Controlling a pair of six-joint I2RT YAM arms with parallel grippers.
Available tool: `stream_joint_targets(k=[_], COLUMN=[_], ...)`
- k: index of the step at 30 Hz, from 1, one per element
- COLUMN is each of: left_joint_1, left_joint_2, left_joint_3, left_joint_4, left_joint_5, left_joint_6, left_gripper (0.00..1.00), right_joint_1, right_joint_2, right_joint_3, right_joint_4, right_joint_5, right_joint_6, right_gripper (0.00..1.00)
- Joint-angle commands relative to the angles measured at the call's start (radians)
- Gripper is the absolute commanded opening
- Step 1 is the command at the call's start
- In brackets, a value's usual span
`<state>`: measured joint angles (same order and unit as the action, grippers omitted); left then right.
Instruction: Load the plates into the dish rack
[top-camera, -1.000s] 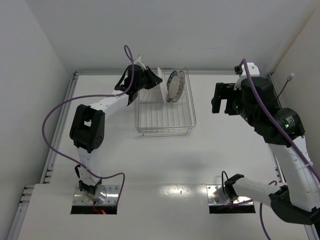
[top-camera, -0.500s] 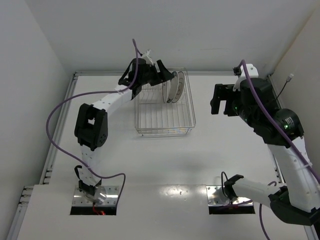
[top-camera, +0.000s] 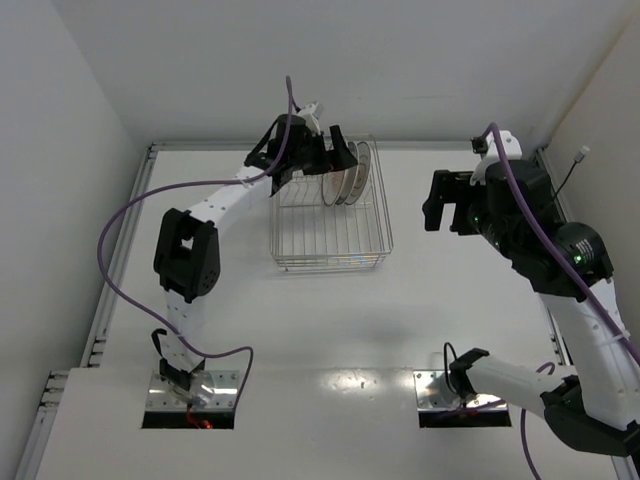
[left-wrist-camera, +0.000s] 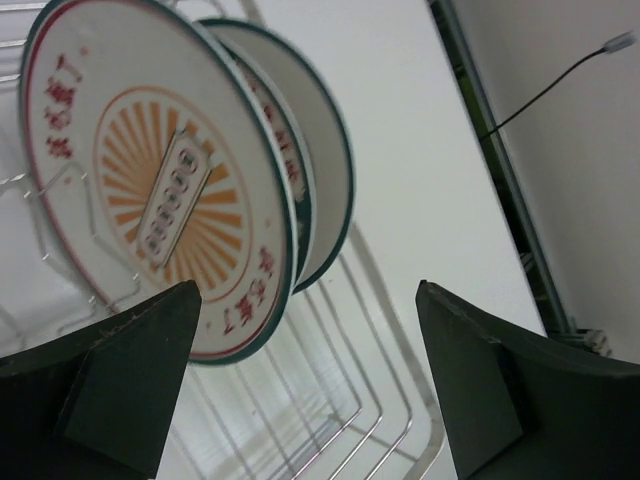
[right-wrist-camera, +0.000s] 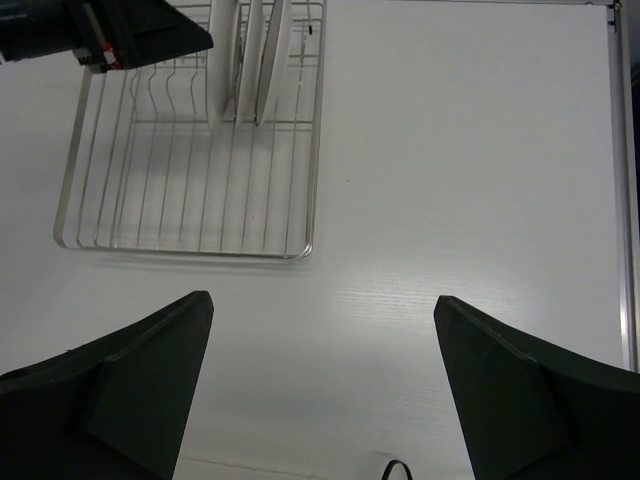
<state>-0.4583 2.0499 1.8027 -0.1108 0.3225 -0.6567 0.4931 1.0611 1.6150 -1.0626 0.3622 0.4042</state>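
Three plates stand upright side by side at the far end of the dish rack (top-camera: 330, 238). In the left wrist view the orange sunburst plate (left-wrist-camera: 160, 180) is nearest, a dark-rimmed plate (left-wrist-camera: 293, 165) sits behind it, and a third plate (left-wrist-camera: 325, 160) stands furthest. My left gripper (top-camera: 333, 157) hovers just beside them, open (left-wrist-camera: 308, 300) and holding nothing, with the rack's wires (left-wrist-camera: 385, 385) below. My right gripper (top-camera: 437, 202) hangs open (right-wrist-camera: 322, 300) over bare table to the right of the rack (right-wrist-camera: 312, 150). From there the plates (right-wrist-camera: 250, 50) appear edge-on.
A raised metal rail (top-camera: 450, 145) runs along the table's back edge and another (right-wrist-camera: 618, 150) along its right edge, with white walls close behind. A thin black cable (left-wrist-camera: 560, 80) hangs on the right wall. The left arm's purple cable (top-camera: 130, 215) loops over the left of the table.
My left gripper carried the sunburst plate rightwards to the two plates in the rack, then opened and let it go. The right arm has barely moved.
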Motion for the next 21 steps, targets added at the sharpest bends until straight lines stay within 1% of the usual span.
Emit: stream_joint_targets(k=[1,2,3,4,6,7,9,10,11,14,15,19,21], left_joint_1=[0.004,0.004,0.004,0.004,-0.005,-0.019,-0.037,-0.057,-0.069,-0.101,-0.102,-0.111,-0.111], left_joint_2=[-0.143,-0.173,-0.206,-0.279,-0.364,-0.443,-0.512,-0.571,-0.597,-0.683,-0.736,-0.826,-0.846], left_joint_3=[-0.040,-0.067,-0.135,-0.178,-0.274,-0.366,-0.471,-0.497,-0.522,-0.609,-0.647,-0.703,-0.713], left_joint_4=[-0.069,-0.069,-0.069,-0.047,0.019,0.037,0.046,0.022,0.004,-0.033,-0.042,-0.066,-0.104], left_joint_5=[-0.071,-0.107,-0.123,-0.132,-0.160,-0.174,-0.224,-0.240,-0.290,-0.356,-0.391,-0.451,-0.496], left_joint_6=[0.081,0.081,0.072,0.054,0.040,0.040,0.040,0.040,0.040,0.069,0.084,0.161,0.212], left_gripper=[0.87,0.89,0.90,0.90,1.00,1.00,1.00,1.00,1.00,1.00,1.00,1.00,1.00], right_joint_1=[-0.004,-0.004,-0.004,-0.004,-0.004,-0.004,-0.004,-0.004,-0.004,-0.004,-0.004,-0.004,-0.004], right_joint_2=[0.013,0.013,0.025,0.039,0.051,0.062,0.072,0.085,0.085,0.109,0.109,0.166,0.230], right_joint_3=[-0.003,-0.003,-0.003,-0.003,0.006,0.006,0.006,-0.009,-0.009,-0.065,-0.082,-0.179,-0.179], right_joint_4=[0.023,0.023,0.006,0.006,0.006,0.016,0.070,0.088,0.105,0.165,0.202,0.231,0.219], right_joint_5=[0.030,0.058,0.069,0.078,0.078,0.040,-0.043,-0.116,-0.143,-0.222,-0.267,-0.299,-0.299], right_joint_6=[0.019,0.044,0.044,0.054,0.054,0.035,-0.005,-0.021,-0.021,-0.021,-0.021,-0.011,-0.011], right_gripper=[0.90,0.90,0.92,0.94,0.96,1.00,1.00,1.00,1.00,1.00,1.00,1.00,1.00])
